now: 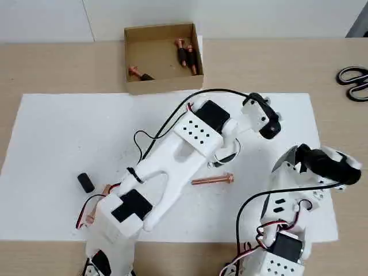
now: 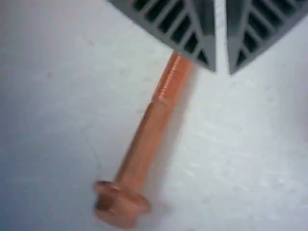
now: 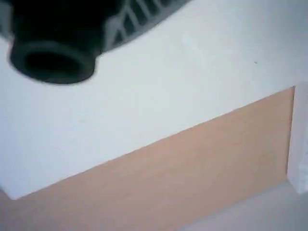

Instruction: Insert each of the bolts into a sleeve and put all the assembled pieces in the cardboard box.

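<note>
Surface: a wooden table (image 1: 52, 63), covered across the middle by a white sheet (image 1: 69, 132), with a pale surface (image 1: 230, 14) beyond the far edge. Scissors (image 1: 353, 82) lie far right, off the sheet. The cardboard box (image 1: 131, 54) stands at the sheet's far edge and holds assembled pieces (image 1: 190, 54).

A bolt (image 1: 211, 180) lies flat on the sheet near the centre, head to the right. The left gripper (image 2: 221, 67) hangs just over its threaded end. Its fingers (image 2: 187, 29) are almost closed, with a thin slit between them and nothing in it; the thread tip runs behind one fingertip.

The right gripper (image 1: 299, 162), at the sheet's near right, is clamped on a black sleeve (image 3: 50, 60).

The high view gives a loose sleeve (image 1: 85, 182) near left and a second bolt (image 1: 90, 218) partly under the left arm. The right wrist view gives the held sleeve's open bore, above the sheet's edge and bare table
</note>
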